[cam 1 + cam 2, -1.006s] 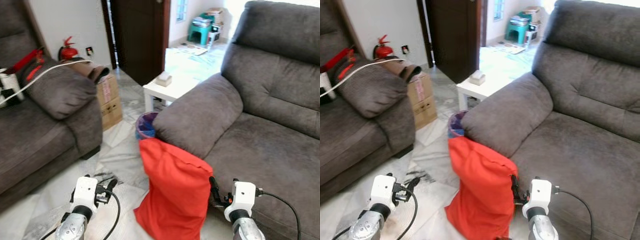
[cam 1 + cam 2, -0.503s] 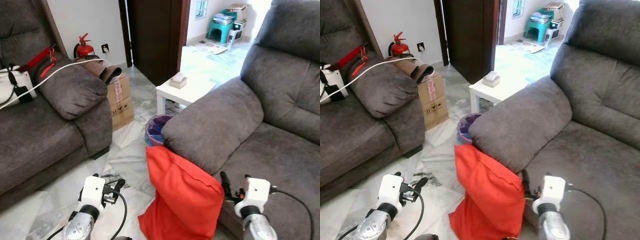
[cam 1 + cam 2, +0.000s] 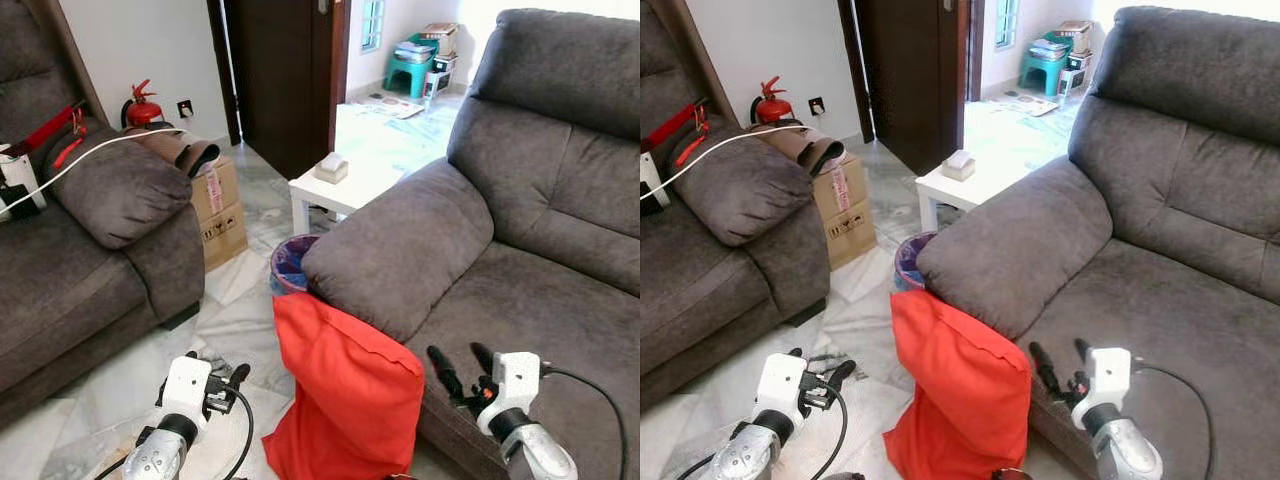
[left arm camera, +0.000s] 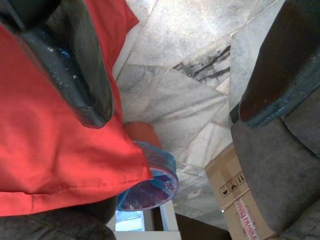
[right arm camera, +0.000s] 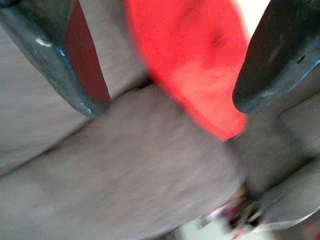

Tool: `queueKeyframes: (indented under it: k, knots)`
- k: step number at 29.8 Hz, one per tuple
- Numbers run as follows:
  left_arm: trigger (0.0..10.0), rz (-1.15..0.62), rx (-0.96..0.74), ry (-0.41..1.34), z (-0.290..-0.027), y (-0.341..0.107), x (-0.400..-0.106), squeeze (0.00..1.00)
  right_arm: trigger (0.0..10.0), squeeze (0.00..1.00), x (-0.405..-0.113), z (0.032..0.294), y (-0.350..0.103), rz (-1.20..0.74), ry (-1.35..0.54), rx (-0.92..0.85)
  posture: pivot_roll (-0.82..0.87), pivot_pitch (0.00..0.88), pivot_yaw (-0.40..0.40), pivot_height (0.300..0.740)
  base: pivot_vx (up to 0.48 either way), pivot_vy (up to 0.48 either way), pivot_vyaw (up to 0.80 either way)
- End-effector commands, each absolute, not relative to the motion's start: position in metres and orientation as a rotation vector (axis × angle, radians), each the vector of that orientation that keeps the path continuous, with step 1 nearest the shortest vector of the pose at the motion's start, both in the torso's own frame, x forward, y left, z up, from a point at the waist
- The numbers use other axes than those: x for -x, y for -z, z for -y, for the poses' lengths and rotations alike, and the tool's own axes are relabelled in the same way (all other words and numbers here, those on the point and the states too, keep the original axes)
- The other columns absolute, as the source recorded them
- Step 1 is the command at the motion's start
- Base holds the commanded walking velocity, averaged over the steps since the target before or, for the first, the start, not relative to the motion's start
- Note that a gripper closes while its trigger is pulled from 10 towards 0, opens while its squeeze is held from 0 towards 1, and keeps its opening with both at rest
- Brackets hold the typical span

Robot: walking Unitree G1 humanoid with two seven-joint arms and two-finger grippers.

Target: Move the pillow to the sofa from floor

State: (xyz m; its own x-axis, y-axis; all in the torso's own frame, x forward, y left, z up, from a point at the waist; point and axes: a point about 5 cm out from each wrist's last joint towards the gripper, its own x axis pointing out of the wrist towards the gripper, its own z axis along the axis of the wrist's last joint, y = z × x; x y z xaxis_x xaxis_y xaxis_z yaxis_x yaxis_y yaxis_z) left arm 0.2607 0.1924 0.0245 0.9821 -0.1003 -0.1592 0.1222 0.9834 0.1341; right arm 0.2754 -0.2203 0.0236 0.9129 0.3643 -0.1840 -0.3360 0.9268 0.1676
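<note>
Both hands (image 3: 232, 381) (image 3: 457, 366) forward (fingers apart)

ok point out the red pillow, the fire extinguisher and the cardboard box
red pillow (image 3: 345, 395), left eye view, middle of its front face
fire extinguisher (image 3: 141, 111), left eye view, red body
cardboard box (image 3: 220, 203), left eye view, front side

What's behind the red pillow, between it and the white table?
A small bin with a blue-purple liner stands behind the red pillow, beside the sofa armrest. Its rim shows; its lower body and contents are hidden by the pillow.
</note>
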Motion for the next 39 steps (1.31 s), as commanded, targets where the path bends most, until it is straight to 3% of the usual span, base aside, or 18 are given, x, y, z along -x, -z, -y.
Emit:
queueKeyframes:
  k: [1,17,18,39]
  knots:
    - [10.0,-0.168,-0.155,0.116,-0.194,-0.021,-0.258,0.00,10.0,1.00,-0.269,0.213,-0.017,-0.265,-0.452,-0.124,0.01,0.031,0.019,0.607,0.000,0.000,0.00]
    - [10.0,-0.174,-0.153,0.128,-0.191,-0.019,-0.255,0.00,10.0,1.00,-0.275,0.195,-0.015,-0.261,-0.427,-0.134,0.03,0.041,0.008,0.607,0.000,0.000,0.00]
    - [10.0,-0.174,-0.137,0.112,-0.192,-0.019,-0.254,0.00,10.0,0.00,-0.277,0.193,-0.015,-0.268,-0.413,-0.119,0.03,0.043,0.006,0.607,0.000,0.000,0.00]
    - [10.0,-0.167,-0.143,0.109,-0.193,-0.021,-0.243,0.00,10.0,0.00,-0.288,0.176,-0.009,-0.336,-0.378,-0.049,0.08,0.082,-0.015,0.607,0.000,0.000,0.00]
